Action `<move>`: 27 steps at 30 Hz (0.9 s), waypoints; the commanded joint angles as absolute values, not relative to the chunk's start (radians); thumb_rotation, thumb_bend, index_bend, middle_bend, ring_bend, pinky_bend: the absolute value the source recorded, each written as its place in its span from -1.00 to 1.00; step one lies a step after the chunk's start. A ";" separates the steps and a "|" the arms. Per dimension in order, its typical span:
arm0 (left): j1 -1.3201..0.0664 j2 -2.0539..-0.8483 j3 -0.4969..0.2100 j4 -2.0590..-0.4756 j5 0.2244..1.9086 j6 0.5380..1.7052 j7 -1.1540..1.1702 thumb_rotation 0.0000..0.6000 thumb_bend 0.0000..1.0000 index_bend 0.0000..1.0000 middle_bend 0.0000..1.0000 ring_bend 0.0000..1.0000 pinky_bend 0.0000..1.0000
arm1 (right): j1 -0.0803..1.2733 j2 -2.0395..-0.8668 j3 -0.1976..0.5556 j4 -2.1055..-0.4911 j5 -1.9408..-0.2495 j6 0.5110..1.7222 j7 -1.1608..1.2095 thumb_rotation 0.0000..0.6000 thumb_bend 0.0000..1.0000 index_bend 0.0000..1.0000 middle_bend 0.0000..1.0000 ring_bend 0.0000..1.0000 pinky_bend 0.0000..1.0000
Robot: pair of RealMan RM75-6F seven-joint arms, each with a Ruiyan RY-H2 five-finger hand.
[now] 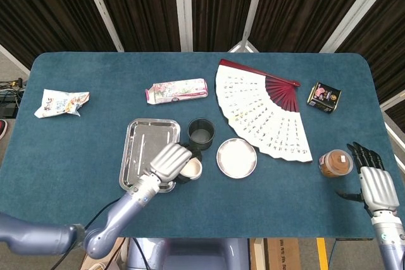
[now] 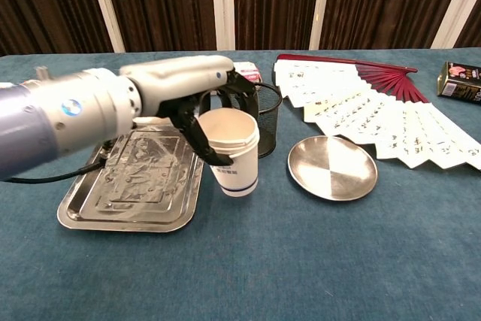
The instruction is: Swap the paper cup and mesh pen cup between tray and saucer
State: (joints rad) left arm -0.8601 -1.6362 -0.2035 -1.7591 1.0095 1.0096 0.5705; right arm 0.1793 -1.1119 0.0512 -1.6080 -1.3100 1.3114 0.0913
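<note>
My left hand (image 1: 171, 162) (image 2: 197, 94) grips the white paper cup (image 2: 232, 151) (image 1: 192, 168) and holds it upright between the steel tray (image 1: 147, 150) (image 2: 128, 186) and the round saucer (image 1: 236, 157) (image 2: 333, 167); whether its base touches the cloth I cannot tell. Both tray and saucer carry nothing. The black mesh pen cup (image 1: 201, 133) (image 2: 262, 124) stands on the cloth just behind the paper cup, partly hidden by my hand in the chest view. My right hand (image 1: 376, 184) hovers at the table's right edge, fingers apart, beside a brown jar (image 1: 333, 163).
A spread paper fan (image 1: 266, 109) (image 2: 376, 110) lies right of the pen cup. A pink tissue pack (image 1: 177, 90), a dark tin (image 1: 324, 96) (image 2: 460, 80) and a snack bag (image 1: 61, 102) lie further back.
</note>
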 commanded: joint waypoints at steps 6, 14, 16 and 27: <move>-0.910 -1.743 -0.189 -1.605 0.977 0.976 0.588 1.00 -0.66 -0.37 -0.69 -0.70 -0.27 | 0.173 -1.107 0.059 -1.604 -1.315 1.310 0.107 1.00 -1.00 -1.00 -1.00 -1.00 -1.00; -0.947 -1.720 -0.199 -1.698 0.857 0.970 0.684 1.00 -1.00 -0.59 -1.00 -1.00 -0.57 | 0.163 -1.105 0.075 -1.597 -1.306 1.319 0.112 1.00 -1.00 -1.00 -1.00 -1.00 -1.00; -0.951 -1.708 -0.201 -1.726 0.853 0.977 0.689 1.00 -1.00 -0.59 -1.00 -1.00 -0.57 | 0.160 -1.107 0.079 -1.595 -1.304 1.325 0.105 1.00 -1.00 -1.00 -1.00 -1.00 -1.00; -0.920 -1.677 -0.220 -1.796 0.975 1.052 0.588 1.00 -1.00 -0.58 -0.94 -0.92 -0.46 | 0.147 -1.100 0.087 -1.606 -1.309 1.338 0.105 1.00 -1.00 -1.00 -1.00 -1.00 -1.00</move>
State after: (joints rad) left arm -0.9291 -1.6796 -0.2032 -1.7945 0.9382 1.0322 0.6252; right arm 0.1475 -1.1005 0.0861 -1.6060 -1.3096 1.3376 0.1061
